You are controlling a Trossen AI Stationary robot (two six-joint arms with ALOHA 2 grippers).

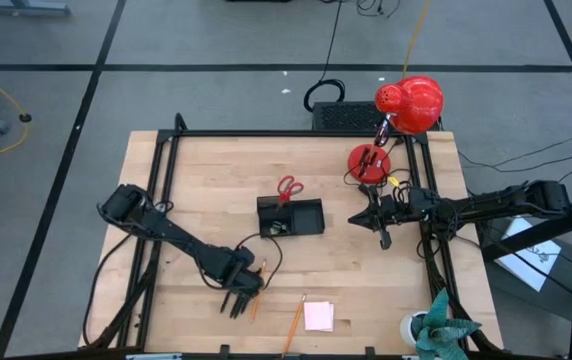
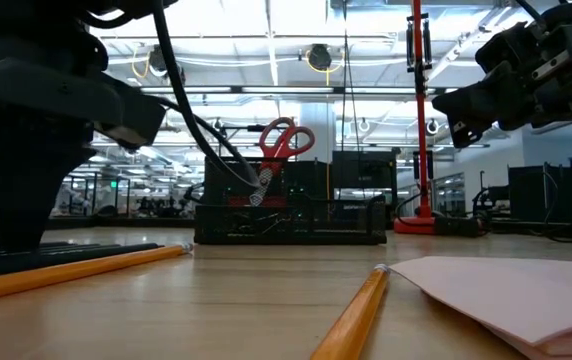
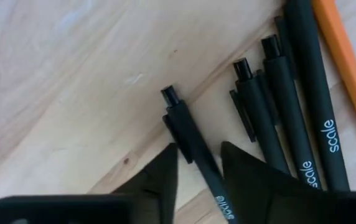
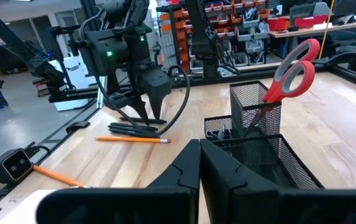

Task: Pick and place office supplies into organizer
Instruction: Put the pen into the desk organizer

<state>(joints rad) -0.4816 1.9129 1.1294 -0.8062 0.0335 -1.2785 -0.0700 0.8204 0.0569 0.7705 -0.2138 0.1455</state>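
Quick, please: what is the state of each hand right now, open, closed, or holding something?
Left hand: fingers straddle one black pen on the table; grip not yet clear.
Right hand: closed, holding nothing, beside the organizer.

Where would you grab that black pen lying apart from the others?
Mid-barrel of the pen, from straight above, fingers across its width. It lies flat with bare wood on both sides. The left gripper already straddles it that way.
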